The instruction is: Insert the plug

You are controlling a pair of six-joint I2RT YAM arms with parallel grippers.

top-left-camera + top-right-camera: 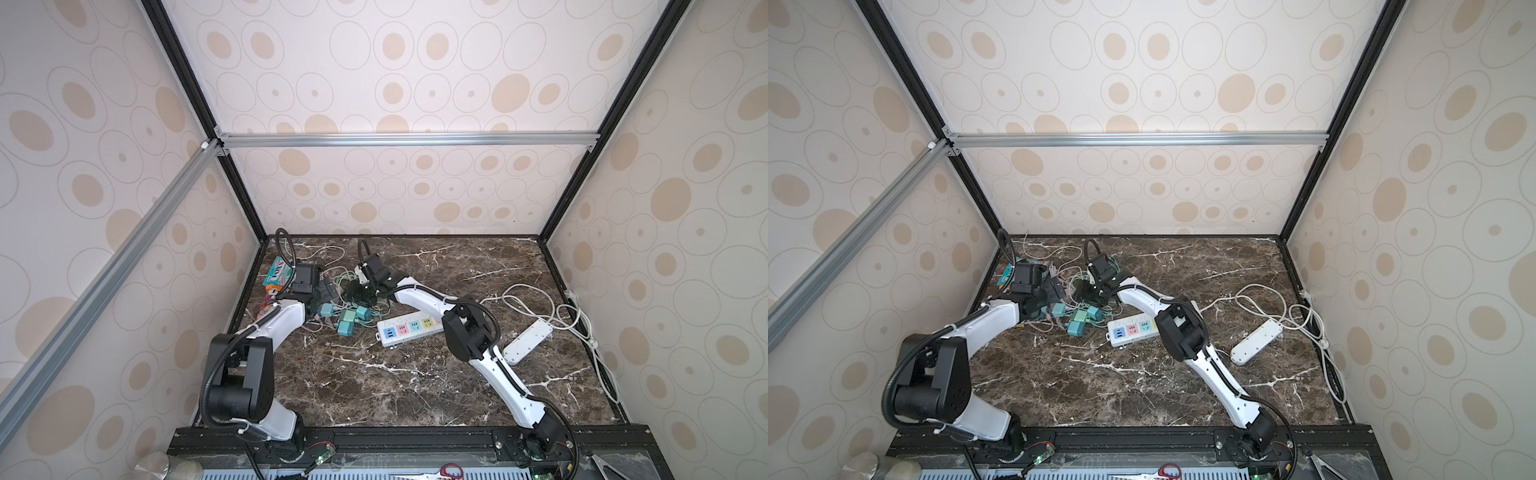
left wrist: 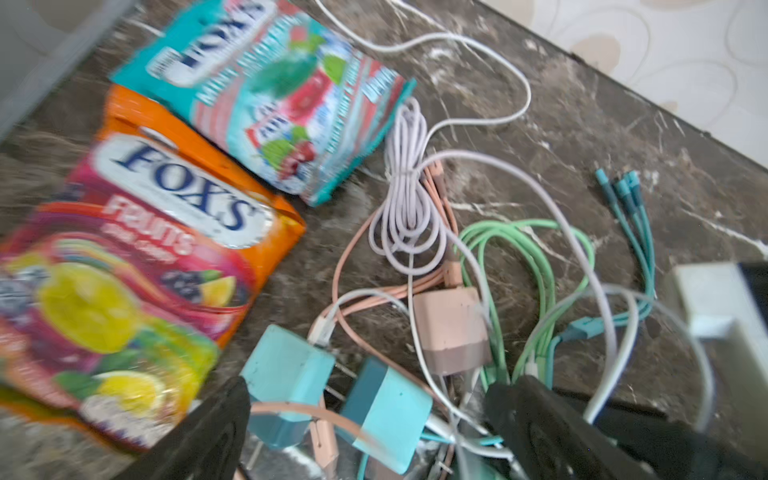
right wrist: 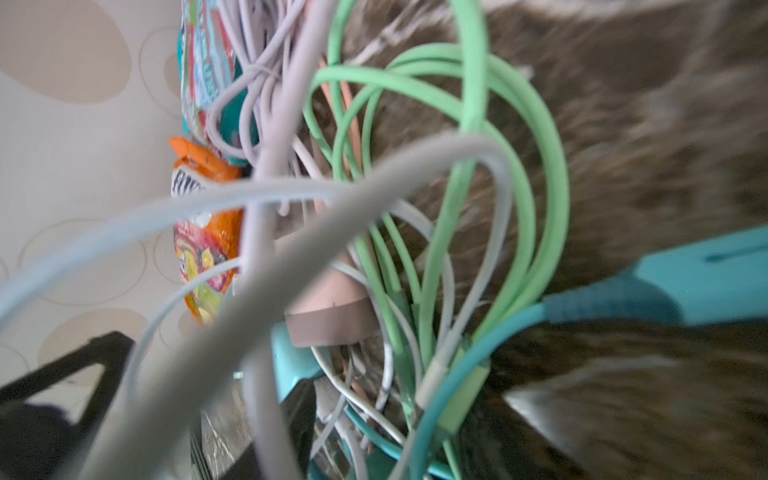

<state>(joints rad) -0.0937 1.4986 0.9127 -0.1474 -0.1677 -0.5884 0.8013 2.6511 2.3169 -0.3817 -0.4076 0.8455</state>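
Note:
A white power strip with coloured sockets lies mid-table. Left of it sits a tangle of cables and plugs. My left gripper hangs open just above two teal plugs, one finger on each side, touching neither. A pink plug lies beyond them. My right gripper reaches into the tangle from the right and is part open. In the right wrist view, pale cables partly hide its jaws.
Two Fox's candy bags lie against the left wall behind the tangle. A plain white power strip with a long looping cord lies at the right. Scissors rest below the table's front rail.

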